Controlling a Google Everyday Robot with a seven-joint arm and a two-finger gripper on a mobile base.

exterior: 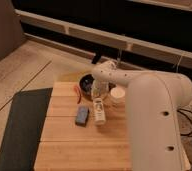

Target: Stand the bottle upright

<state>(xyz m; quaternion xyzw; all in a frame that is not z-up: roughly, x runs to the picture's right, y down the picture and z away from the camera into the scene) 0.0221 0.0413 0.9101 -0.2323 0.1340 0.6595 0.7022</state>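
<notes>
Camera view: from my remote station I see the robot's bulky white arm fill the right side, rising from the lower right and bending left over a pale wooden slatted table. A dark grey rectangular mat lies on the floor along the table's left edge.

At the table's far edge sits a dark round bowl. The gripper hangs just in front of it, pointing down at the tabletop. Its jaws are closed all the way, right at the far end of the small slim whitish plastic bottle. Whether they actually pinch that end I cannot tell, because the gripper body covers the contact.

The bottle lies flat on its side near the middle of the table, its length running from the gripper toward the camera. It is not upright.

Just beside it on the left, and roughly parallel, lies a flat blue-grey rectangular block. A short round white cup stands to the right of the gripper, near the arm. A thin red-orange object lies on the wood left of the gripper, between the bowl and the block.
</notes>
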